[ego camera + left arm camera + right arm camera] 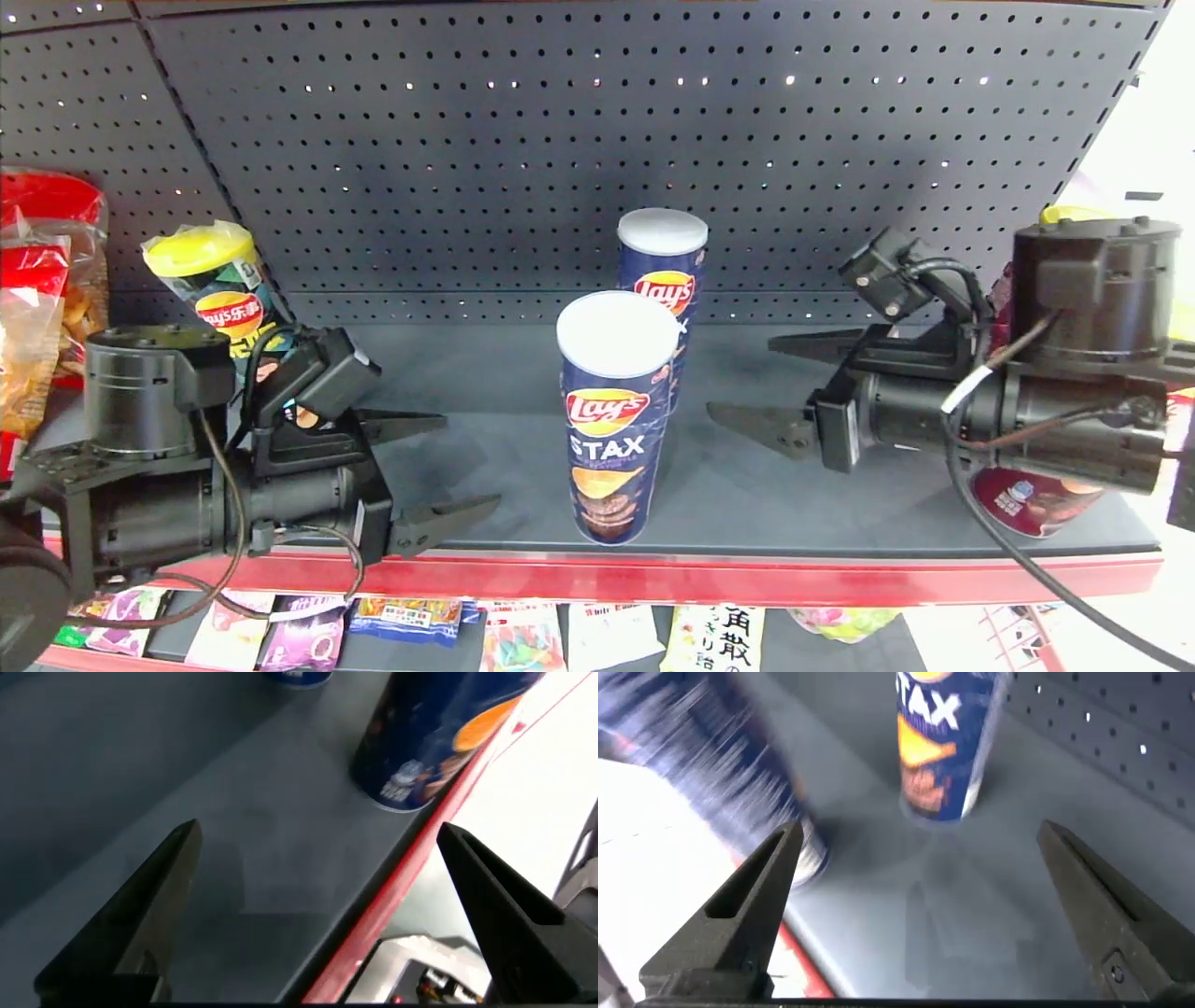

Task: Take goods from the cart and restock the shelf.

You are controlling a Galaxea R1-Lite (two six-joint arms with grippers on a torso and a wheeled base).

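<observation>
Left claw [467, 464]: spread, empty, at the shelf's front edge, left of the front can. Right claw [742, 376]: spread, empty, over the shelf [747, 504], right of both cans, touching neither. Front can [616, 420] stands upright near the red lip. Rear can [661, 257] stands upright just behind it, near the pegboard [560, 140].

Judgement: two cans stocked, both arms free, so this placing looks finished. Bare shelf lies either side of the pair, so more goods would fit. A trip to the cart seems next. Stock left in cart: cannot tell
</observation>
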